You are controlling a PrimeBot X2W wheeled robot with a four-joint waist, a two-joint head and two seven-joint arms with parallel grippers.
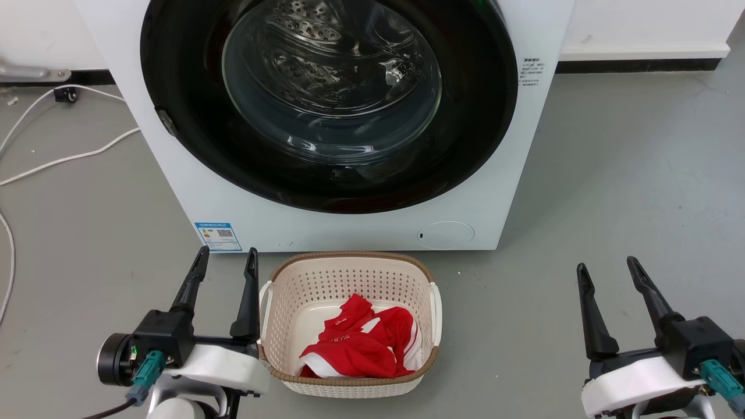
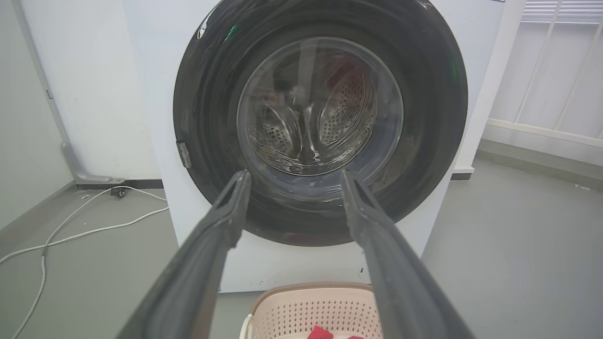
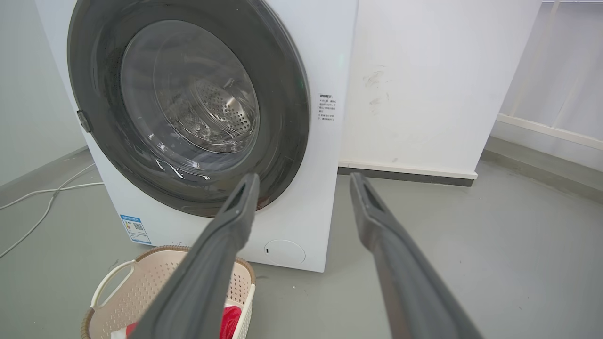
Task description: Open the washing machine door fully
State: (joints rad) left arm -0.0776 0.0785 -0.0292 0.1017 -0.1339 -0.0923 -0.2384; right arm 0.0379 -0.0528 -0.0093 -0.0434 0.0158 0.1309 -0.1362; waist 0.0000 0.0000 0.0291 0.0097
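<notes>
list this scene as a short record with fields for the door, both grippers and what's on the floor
door: washing machine door shut, flush on the white machine
door edge: small grey tab on its left rim
left gripper: jaws open, empty, short of the door, left of the basket in the head view
right gripper: jaws open, empty, over bare floor
basket: cream, on the floor before the machine, red garment inside
floor: white cable lying at left

The left claw [image 2: 292, 181], fingers spread, points at the closed washing machine door [image 2: 424, 108] above a basket [image 2: 301, 306].
</notes>
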